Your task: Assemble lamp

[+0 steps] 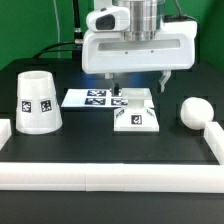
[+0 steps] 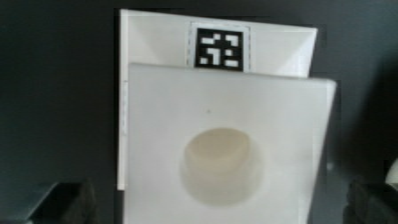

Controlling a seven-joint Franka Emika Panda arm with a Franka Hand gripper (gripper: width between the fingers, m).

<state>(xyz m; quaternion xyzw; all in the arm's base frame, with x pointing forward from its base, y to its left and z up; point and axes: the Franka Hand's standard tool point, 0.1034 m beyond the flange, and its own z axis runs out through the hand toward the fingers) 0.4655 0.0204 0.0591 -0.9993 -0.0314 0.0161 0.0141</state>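
Observation:
The raised square lamp base point(image 1: 138, 110) lies at the middle of the black table, with a tag on its near side. In the wrist view the base point(image 2: 222, 110) fills the picture, showing its tag and an oval socket hole point(image 2: 226, 165). My gripper point(image 1: 137, 82) hangs open just above the base, one finger on each side of it, holding nothing. The dark fingers point(image 2: 71, 205) show at the corners of the wrist view. The tapered shade point(image 1: 37, 102) stands at the exterior view's left. The rounded bulb point(image 1: 193, 110) lies at the right.
The marker board point(image 1: 88, 98) lies flat just behind and to the left of the base. White border rails run along the front point(image 1: 110, 178), the left point(image 1: 5, 130) and the right point(image 1: 212, 137) of the table.

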